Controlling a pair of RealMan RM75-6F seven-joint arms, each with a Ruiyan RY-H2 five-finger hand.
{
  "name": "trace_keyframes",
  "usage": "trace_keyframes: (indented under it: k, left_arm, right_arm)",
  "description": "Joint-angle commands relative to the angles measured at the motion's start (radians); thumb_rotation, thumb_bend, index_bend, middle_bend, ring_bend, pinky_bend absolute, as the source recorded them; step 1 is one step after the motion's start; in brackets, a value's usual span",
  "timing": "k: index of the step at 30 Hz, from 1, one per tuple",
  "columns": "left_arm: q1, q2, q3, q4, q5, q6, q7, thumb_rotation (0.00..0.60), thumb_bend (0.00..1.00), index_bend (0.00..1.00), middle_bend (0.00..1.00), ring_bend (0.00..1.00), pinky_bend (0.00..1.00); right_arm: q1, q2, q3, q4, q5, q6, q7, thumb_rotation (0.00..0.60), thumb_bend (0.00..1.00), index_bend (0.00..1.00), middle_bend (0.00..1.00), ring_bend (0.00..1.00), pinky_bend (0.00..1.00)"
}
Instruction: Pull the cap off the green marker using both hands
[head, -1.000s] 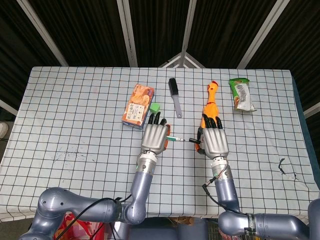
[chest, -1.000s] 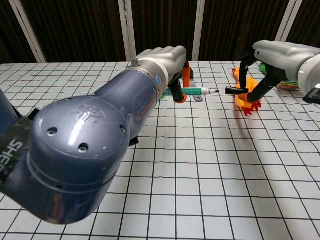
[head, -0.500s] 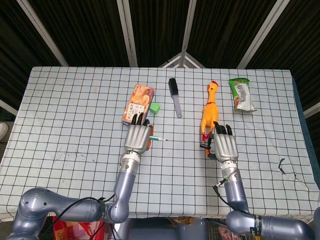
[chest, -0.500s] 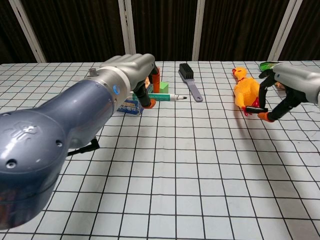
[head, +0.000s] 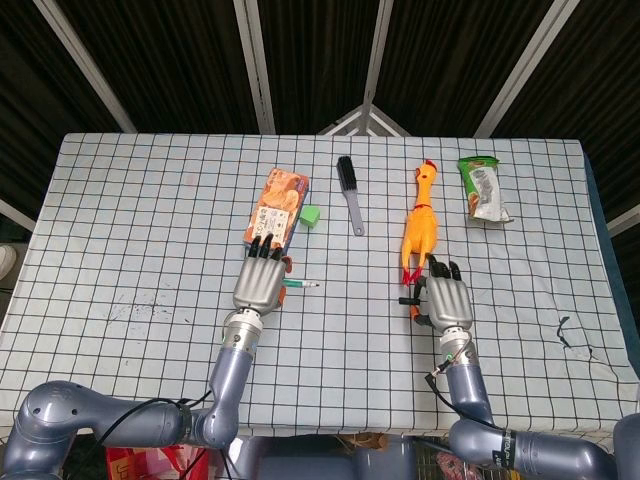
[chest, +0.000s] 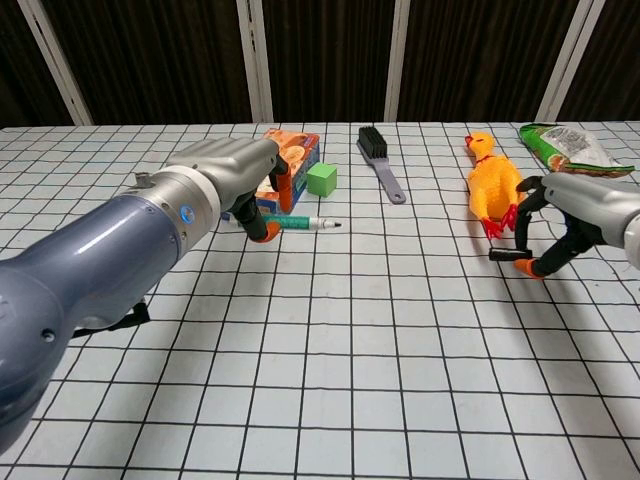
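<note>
Now left hand (chest: 232, 180) clasping the uncapped green marker (chest: 300, 223), right hand (chest: 575, 215) pinching its cap (chest: 502, 256), well apart.

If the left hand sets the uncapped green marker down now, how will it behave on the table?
The green marker looks like a stiff, slim, round barrel, so it would probably roll on the flat checked cloth. It seems light: the left hand holds it level by one end. Its exposed tip may mark the cloth.
</note>
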Motion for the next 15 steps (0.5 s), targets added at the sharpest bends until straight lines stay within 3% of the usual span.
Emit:
trace_keyframes:
  k: [1,6,15]
  left_arm:
    - [0.007,0.006,0.001,-0.007,-0.001,0.001,0.003,0.600,0.53,0.26,0.22,0.00,0.00]
    - [0.015,0.015,0.001,-0.017,-0.009,-0.001,0.015,0.600,0.53,0.15,0.19,0.00,0.00]
    - [0.052,0.075,0.016,-0.081,0.031,0.019,0.003,0.600,0.53,0.09,0.16,0.00,0.00]
  right_arm:
    - [-0.001,-0.011,0.001,0.012,0.006,-0.007,0.001,0.600,0.41,0.38,0.09,0.11,0.04]
    - [-0.008,-0.015,0.007,0.017,0.015,-0.009,0.003,0.600,0.36,0.23,0.08,0.10,0.04]
    - [-0.055,0.056,0.016,-0.043,-0.020,0.015,0.061,0.600,0.35,0.20,0.08,0.09,0.04]
